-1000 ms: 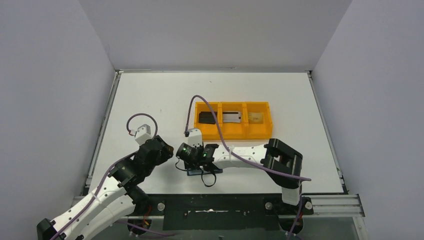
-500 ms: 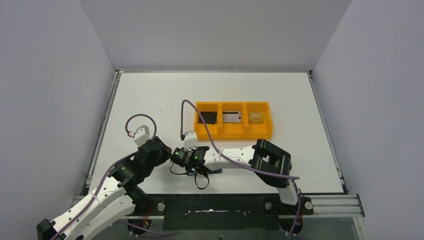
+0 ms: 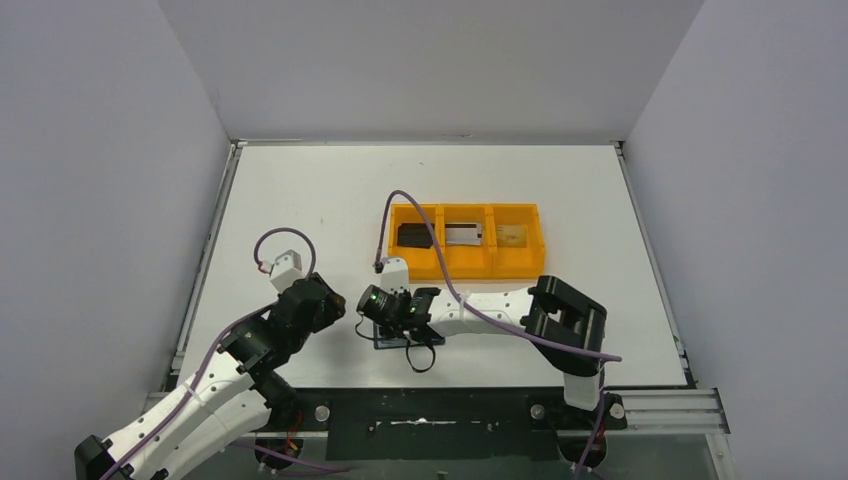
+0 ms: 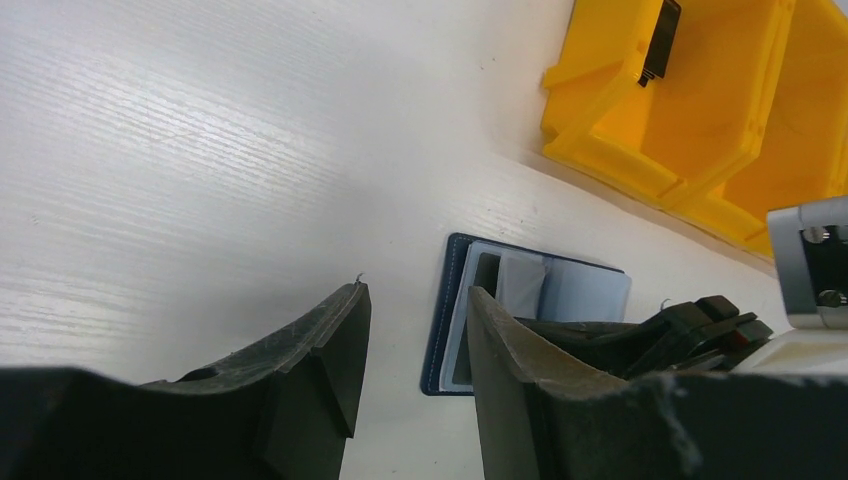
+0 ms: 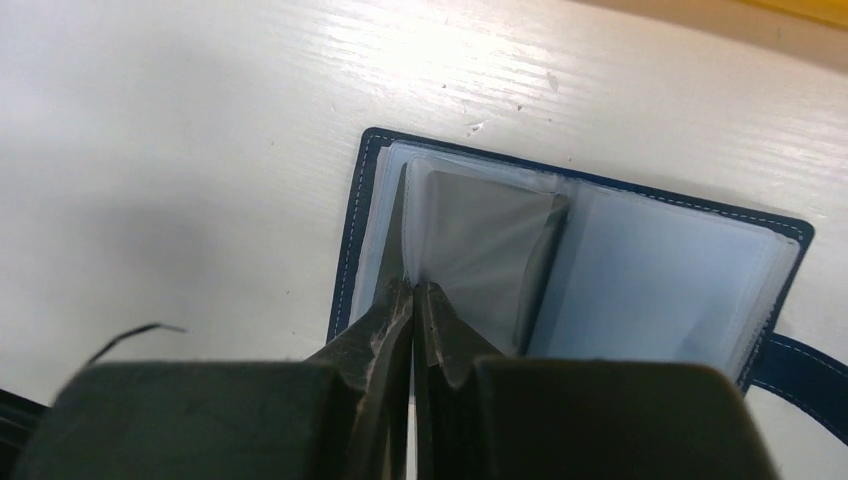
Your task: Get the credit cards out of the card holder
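Right gripper (image 5: 412, 288) is pinched closed on a floppy clear sleeve (image 5: 640, 285) of the card holder (image 5: 346, 270); left gripper (image 4: 415, 300) hovers beside it, jaws apart, empty. You likely want the stiff, slick grey card (image 5: 490, 260) by its edge.

top looks down; wrists closely share card holder (image 5: 650, 280)

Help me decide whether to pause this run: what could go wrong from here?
1. The right gripper is shut on what looks like a clear sleeve of the card holder, not the grey card inside it; pulling could lift the whole holder.
2. The left gripper stands open over the holder's edge without clamping it, so nothing seems to anchor it.
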Motion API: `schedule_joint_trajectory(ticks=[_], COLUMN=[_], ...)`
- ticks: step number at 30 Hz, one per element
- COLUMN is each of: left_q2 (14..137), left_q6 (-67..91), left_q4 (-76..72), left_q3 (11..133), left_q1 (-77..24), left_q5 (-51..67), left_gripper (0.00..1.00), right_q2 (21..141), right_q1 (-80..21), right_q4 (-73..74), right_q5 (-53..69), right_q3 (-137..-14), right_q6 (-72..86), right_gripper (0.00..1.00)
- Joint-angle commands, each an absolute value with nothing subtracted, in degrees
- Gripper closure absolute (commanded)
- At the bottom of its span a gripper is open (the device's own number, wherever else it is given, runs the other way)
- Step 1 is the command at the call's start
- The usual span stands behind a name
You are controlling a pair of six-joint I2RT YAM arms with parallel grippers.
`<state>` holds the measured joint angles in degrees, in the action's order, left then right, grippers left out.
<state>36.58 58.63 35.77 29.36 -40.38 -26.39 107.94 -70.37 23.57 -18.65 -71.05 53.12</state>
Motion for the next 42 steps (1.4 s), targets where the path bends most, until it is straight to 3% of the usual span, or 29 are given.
schedule_joint_trajectory(ticks=[1, 22, 28, 42], left_q2=[36.9, 48.5, 52.6, 64.0], left_q6=[56.9, 46.3, 47.4, 50.4], left_q4=[31.6, 7.5, 5.5, 1.2], left_q3=[29.4, 27.5, 27.9, 26.8], left_q1=[-40.1, -40.0, -40.1, -40.1], left_q5=[-24.9, 2.6, 4.2, 8.0], left_gripper=[0.60, 0.53, 0.61, 0.67], right_q2=[101.5, 87.3, 85.2, 82.0], right_q1=[-69.6, -59.6, -59.2, -58.2], right_q4=[19.9, -10.7, -13.1, -28.1], right_q5=[-18.8, 0.4, -0.2, -0.7], right_q3=[-69.7, -44.7, -41.9, -29.8], right_q6=[53.5, 59.9, 61.7, 69.0], right_gripper=[1.00, 0.97, 0.97, 0.98])
